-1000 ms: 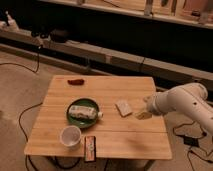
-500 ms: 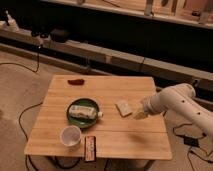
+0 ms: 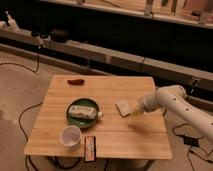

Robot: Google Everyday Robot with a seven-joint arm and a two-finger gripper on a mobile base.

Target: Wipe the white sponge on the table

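Observation:
The white sponge [image 3: 122, 107] lies flat on the light-wood table [image 3: 115, 132], right of centre. My gripper [image 3: 136, 111] comes in from the right on a white arm [image 3: 175, 102] and sits right at the sponge's right edge, low over the tabletop. Whether it touches the sponge cannot be told.
A green plate [image 3: 73, 118] holds a white capped bottle [image 3: 84, 112]. A round white cup [image 3: 70, 136] and a small dark snack bar [image 3: 90, 147] sit near the front edge. A red object [image 3: 76, 80] lies at the back left. A long dark shelf unit [image 3: 125, 60] runs behind; cables lie on the floor.
My arm and gripper have moved left across the table, from clear of the sponge to its right edge. The sponge and other objects have not moved.

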